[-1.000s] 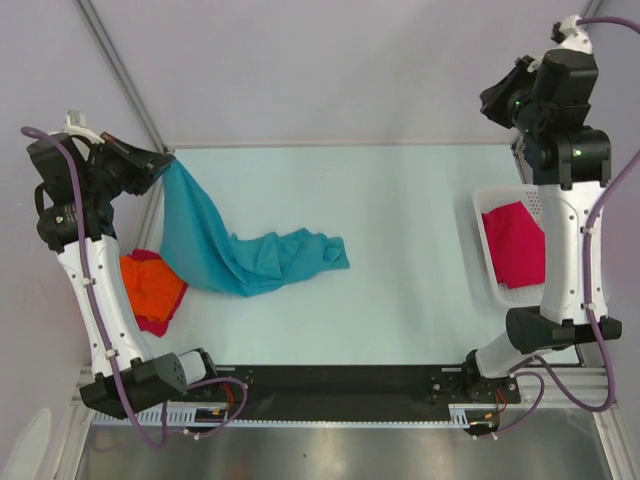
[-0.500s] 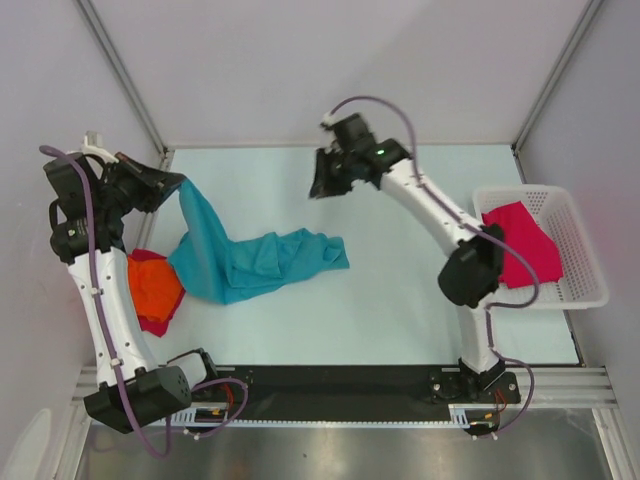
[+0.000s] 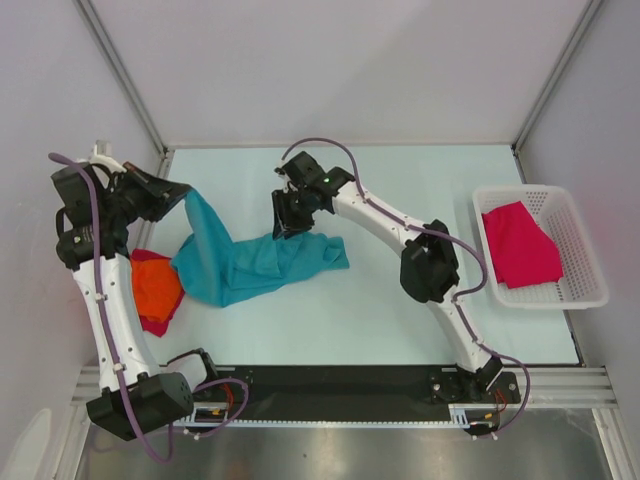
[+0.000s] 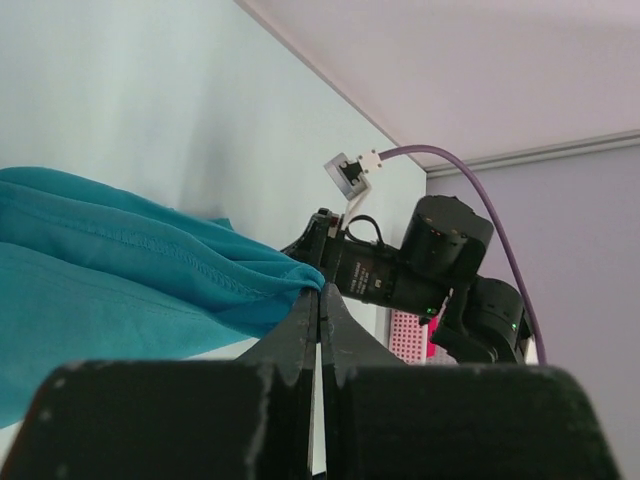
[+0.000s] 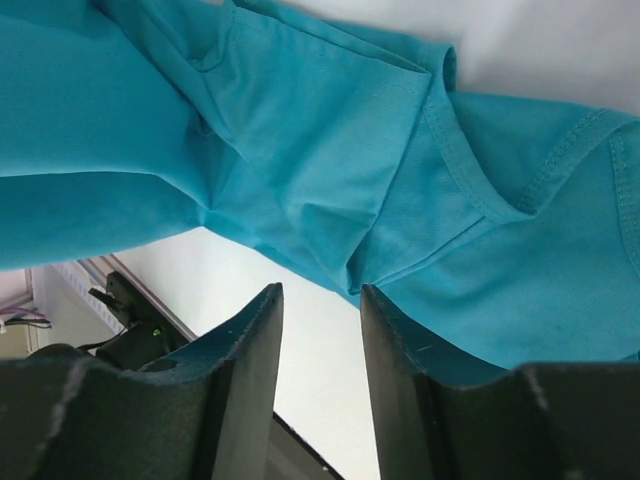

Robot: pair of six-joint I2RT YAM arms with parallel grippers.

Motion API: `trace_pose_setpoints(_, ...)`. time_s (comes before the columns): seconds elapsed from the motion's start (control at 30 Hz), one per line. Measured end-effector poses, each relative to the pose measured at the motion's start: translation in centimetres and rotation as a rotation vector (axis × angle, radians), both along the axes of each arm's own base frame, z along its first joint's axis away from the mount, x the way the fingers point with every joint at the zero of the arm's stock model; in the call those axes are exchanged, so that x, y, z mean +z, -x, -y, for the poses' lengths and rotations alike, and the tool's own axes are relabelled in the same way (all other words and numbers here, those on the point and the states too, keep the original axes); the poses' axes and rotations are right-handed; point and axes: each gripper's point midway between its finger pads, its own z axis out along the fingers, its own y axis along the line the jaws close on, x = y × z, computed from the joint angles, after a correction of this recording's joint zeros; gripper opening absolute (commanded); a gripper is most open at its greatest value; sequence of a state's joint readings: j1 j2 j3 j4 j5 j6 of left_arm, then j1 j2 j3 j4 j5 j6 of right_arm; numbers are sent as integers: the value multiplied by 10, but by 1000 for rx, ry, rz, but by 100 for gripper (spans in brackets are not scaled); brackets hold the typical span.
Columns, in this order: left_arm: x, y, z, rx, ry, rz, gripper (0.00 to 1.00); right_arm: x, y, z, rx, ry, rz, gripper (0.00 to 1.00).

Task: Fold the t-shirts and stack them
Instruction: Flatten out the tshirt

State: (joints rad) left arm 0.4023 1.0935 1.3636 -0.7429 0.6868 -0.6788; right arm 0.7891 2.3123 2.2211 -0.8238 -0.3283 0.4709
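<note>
Left of centre on bench [image 3: 400,300], draped t-shirt [image 3: 260,265]; just left of it, at bench edge, piled t-shirts [image 3: 155,290]; far right, basket [image 3: 585,262] with lone t-shirt [image 3: 520,245] inside.

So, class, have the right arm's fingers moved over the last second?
Yes: the right fingers swung left, away from the white basket, to above the teal t-shirt.

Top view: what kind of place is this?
Probably a robot lab booth: left arm and right arm bolted to a pale table, plain walls, a teal t-shirt for folding practice.
</note>
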Motion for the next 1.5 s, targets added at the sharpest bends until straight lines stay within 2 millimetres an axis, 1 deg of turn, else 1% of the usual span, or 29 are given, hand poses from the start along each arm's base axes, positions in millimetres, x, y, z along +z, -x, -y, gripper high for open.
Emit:
trace_pose_setpoints(0.13, -3, 1, 1, -5, 1, -4, 0, -18, -4, -5, 3, 15, -17, 44)
trace_pose_setpoints(0.4, -8, 2, 2, -11, 2, -13, 0, -62, -10, -10, 2, 58, -61, 45)
trace_pose_setpoints(0.53, -9, 2, 2, -14, -4, -11, 0, -76, -15, -15, 5, 58, -74, 47)
trace_pose_setpoints(0.8, -10, 1, 1, -16, -12, -6, 0, -96, -13, -18, 18, 57, -107, 47)
trace_pose_setpoints(0.93, -11, -1, 0, -15, -14, -3, 0, -98, -12, -21, 20, 45, -115, 47)
trace_pose_setpoints(1.2, -17, -3, -1, -13, -12, -8, 0, -87, -15, -33, 20, 1, -99, 47)
trace_pose_setpoints(1.33, -17, -4, -1, -13, -13, -6, 0, -84, -11, -39, 27, -16, -102, 46)
trace_pose_setpoints(1.5, -17, -4, -1, -13, -13, -5, 0, -87, -4, -49, 41, -33, -113, 41)
